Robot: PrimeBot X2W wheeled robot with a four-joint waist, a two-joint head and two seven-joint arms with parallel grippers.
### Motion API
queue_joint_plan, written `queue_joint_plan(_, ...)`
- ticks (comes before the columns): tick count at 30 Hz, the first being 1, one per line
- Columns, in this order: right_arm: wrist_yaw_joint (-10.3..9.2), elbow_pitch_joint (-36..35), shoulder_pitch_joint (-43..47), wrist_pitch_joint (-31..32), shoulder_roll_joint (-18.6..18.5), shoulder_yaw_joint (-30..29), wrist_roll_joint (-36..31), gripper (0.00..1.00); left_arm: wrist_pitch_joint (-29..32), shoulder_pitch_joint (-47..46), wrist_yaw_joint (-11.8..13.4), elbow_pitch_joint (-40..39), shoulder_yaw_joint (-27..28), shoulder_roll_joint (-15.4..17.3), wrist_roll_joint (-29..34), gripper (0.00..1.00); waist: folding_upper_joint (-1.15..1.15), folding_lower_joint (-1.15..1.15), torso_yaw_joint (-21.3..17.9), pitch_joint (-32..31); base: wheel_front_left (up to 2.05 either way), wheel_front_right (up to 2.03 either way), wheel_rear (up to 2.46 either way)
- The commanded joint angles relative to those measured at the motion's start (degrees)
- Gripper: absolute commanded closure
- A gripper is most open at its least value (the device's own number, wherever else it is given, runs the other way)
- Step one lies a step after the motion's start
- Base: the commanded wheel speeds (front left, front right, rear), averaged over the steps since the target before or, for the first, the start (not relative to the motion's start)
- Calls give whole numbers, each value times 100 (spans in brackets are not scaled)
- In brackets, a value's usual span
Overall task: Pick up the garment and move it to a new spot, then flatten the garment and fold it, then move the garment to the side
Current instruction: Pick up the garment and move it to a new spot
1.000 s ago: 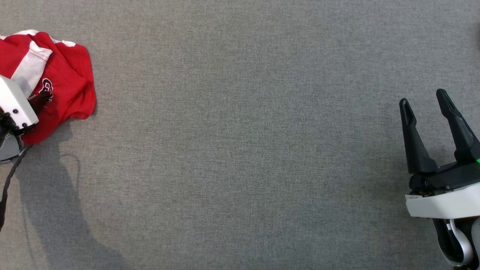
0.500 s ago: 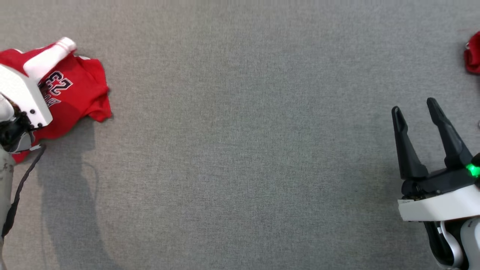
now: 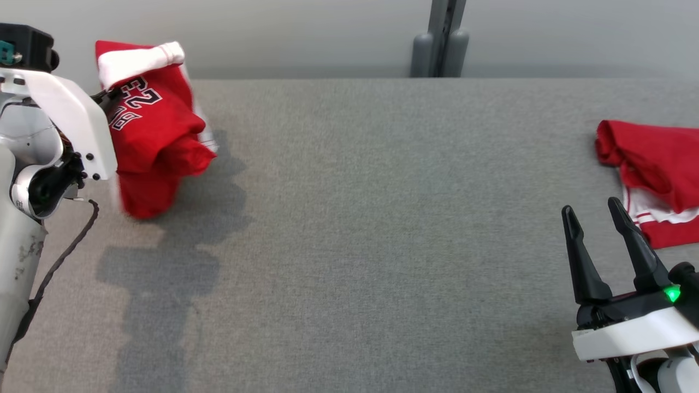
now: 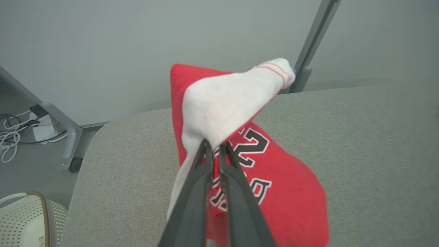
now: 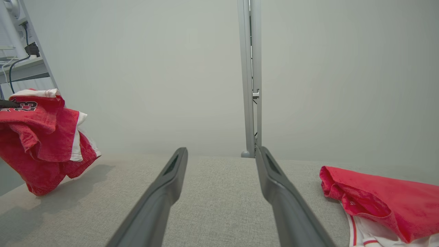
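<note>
A red jersey with white trim and the number 23 hangs bunched above the far left of the grey table; its lowest fold is at or just above the cloth surface. My left gripper is shut on a white-trimmed fold near the jersey's top. The left wrist view shows the two fingers pinched together on the jersey. My right gripper stands open and holds nothing at the lower right. In the right wrist view the open right gripper points at the back wall, and the jersey hangs at the far left.
A second red and white garment lies loosely folded on the table's right side, just beyond my right gripper, also seen as a red bundle. A grey post stands behind the table's far edge. A white basket sits on the floor off the left end.
The head camera has tilted up, bringing the far edge and the second garment into view. My left gripper has raised the jersey from the table, so it now hangs. The right gripper stays open.
</note>
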Motion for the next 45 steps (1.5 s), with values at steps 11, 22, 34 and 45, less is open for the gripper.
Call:
queue_joint_plan(11, 2, -193, 351, 59, -25, -145, 58, 0, 355, 950, 484, -2180, -103, -218, -296, 100, 0, 0, -656, -534, 0, 0, 0)
queue_joint_plan(22, 2, -305, 362, 42, -26, -154, 83, 0, -126, 2303, 1196, -3434, -613, -793, -29, 100, 0, 0, -1249, -344, 0, 0, 0)
queue_joint_plan(34, 2, -163, 212, -74, -3, -38, 88, 0, -1434, 2386, 577, -1458, -1453, -2068, 251, 60, 0, 0, -1589, -84, 0, 0, 0)
queue_joint_plan(45, 2, -63, 344, -37, -22, -89, 72, 0, -2107, 2152, 372, -1042, -1604, -2246, 380, 0, 0, 0, -1313, -273, 0, 0, 0)
